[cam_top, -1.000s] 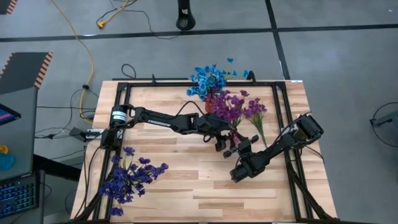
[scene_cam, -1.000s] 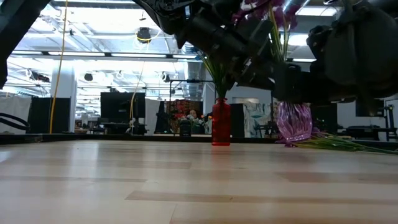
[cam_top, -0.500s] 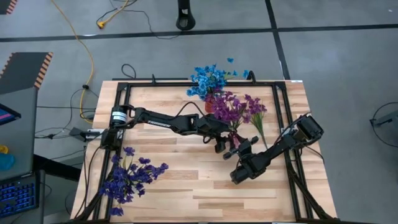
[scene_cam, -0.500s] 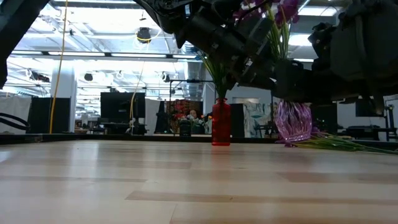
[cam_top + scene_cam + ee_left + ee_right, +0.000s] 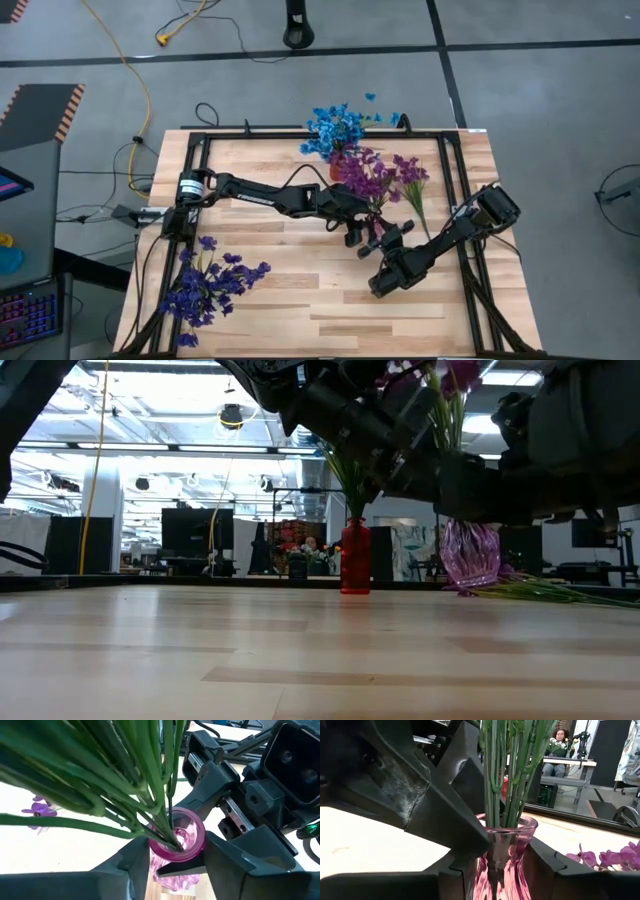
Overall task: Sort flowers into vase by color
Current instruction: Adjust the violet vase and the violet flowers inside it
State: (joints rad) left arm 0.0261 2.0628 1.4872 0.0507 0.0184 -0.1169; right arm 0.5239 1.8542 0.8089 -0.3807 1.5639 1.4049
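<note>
A pink glass vase (image 5: 177, 840) with magenta flowers (image 5: 368, 172) is held above mid-table. My right gripper (image 5: 497, 870) is shut on it. My left gripper (image 5: 175, 865) reaches in from the table's left; it is open, with one finger on either side of the vase's neck and the green stems (image 5: 160, 795). A red vase (image 5: 355, 555) at the far edge holds blue flowers (image 5: 332, 128). Dark violet flowers (image 5: 210, 285) lie at the near left. More magenta flowers (image 5: 412, 185) lie right of the pink vase. My right gripper pinches the pink vase's body (image 5: 492, 862) below the rim between its two fingers (image 5: 542, 865). It comes in level from the table's near right side. The vase is held upright with its base (image 5: 470, 586) off the table. My left gripper: I cannot tell whether its fingers (image 5: 227, 865) touch the vase's neck.
A black frame (image 5: 200, 150) runs round the table's edges. Bare wood lies in the near middle (image 5: 300, 310). Beyond the far edge, a seated person (image 5: 560, 745) shows in the room.
</note>
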